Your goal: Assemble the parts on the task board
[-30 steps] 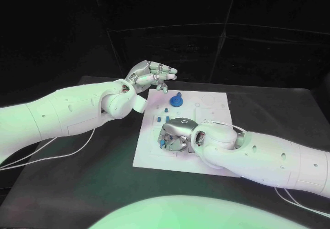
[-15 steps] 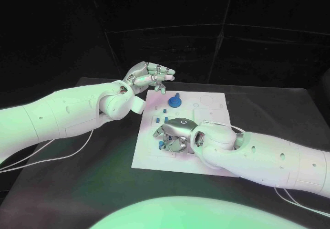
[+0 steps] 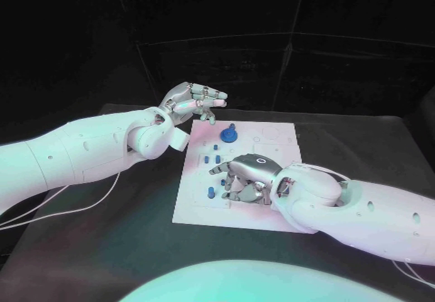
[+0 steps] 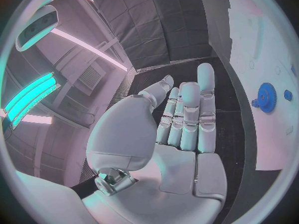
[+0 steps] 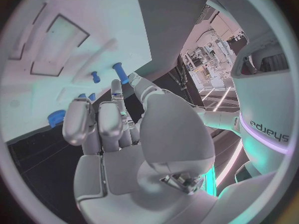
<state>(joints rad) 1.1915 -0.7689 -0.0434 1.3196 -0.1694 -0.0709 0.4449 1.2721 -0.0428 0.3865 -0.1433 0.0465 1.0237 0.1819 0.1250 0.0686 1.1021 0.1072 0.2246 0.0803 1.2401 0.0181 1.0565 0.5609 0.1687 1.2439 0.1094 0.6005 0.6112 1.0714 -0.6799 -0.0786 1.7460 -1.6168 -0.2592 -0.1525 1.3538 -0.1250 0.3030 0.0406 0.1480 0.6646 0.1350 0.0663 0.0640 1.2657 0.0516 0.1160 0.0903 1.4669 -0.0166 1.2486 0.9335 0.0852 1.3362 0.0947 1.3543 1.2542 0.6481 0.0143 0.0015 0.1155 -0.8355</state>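
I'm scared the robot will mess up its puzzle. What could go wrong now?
The right hand hangs low over the task board, among small blue pegs. Its fingers could bump one loose or tip it. The hand also covers part of the board in the head view, so a slip there might go unseen. The left hand hovers at the board's far corner near the blue gear; a drop could nudge it.

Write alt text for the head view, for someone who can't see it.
The right hand hovers low over the white task board among small blue parts. The left hand is raised past the board's far left corner, near a blue gear.
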